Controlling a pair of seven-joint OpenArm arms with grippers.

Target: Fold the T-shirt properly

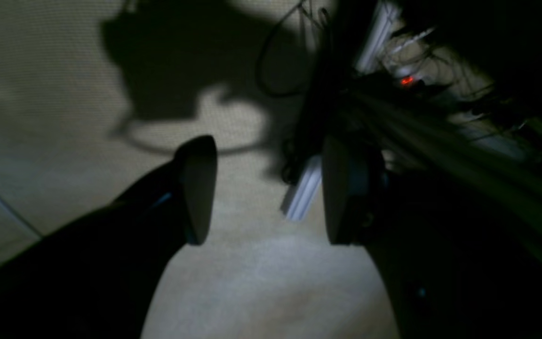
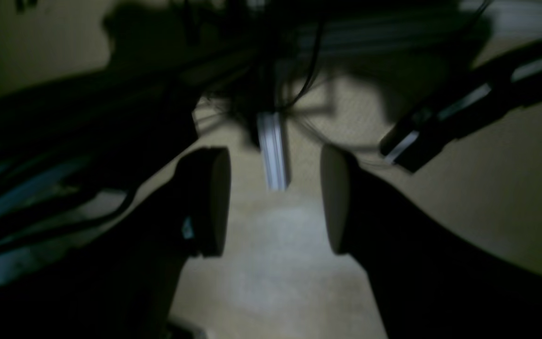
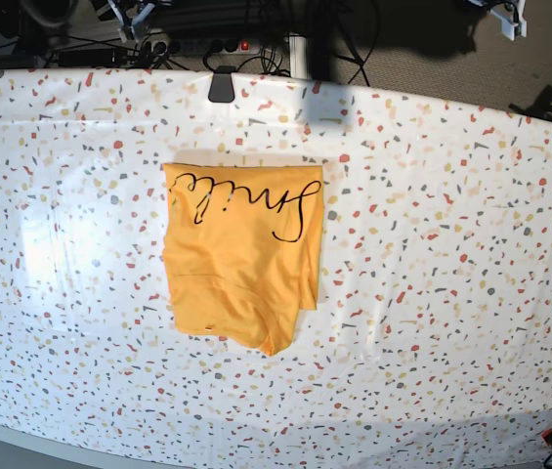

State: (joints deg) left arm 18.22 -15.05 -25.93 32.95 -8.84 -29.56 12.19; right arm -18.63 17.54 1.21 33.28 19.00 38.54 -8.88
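- Gaping wide with nothing between them, the jaws of the left gripper (image 1: pixel 268 190) hang over a dim beige floor, well away from any cloth
- the right gripper (image 2: pixel 274 200) matches it: jaws spread apart, empty, pointed at the same kind of floor, with a pale rail (image 2: pixel 273 150) and dark cables (image 2: pixel 294 70) beyond
- the ends of both arms show at the top edge of the base view, both off the worktop (image 3: pixel 451 293) and still moving
- the T-shirt (image 3: pixel 241 259) lies near the middle of the speckled worktop, already gathered into a compact, roughly rectangular packet with the black "Smile" lettering (image 3: pixel 246 200) facing up along its far edge
- its far edge and left side look straight; the near edge is uneven, with a corner drooping lower at the near right and a loose flap along the right side
- judging by the soft creases, the cloth is light, limp cotton that will sag and slide rather than hold a shape, so any lift needs a pinch through all layers
- if tidying is wanted, the best hold is likely the near right corner or the right-hand flap, drawn in gently so the stacked layers below do not shift
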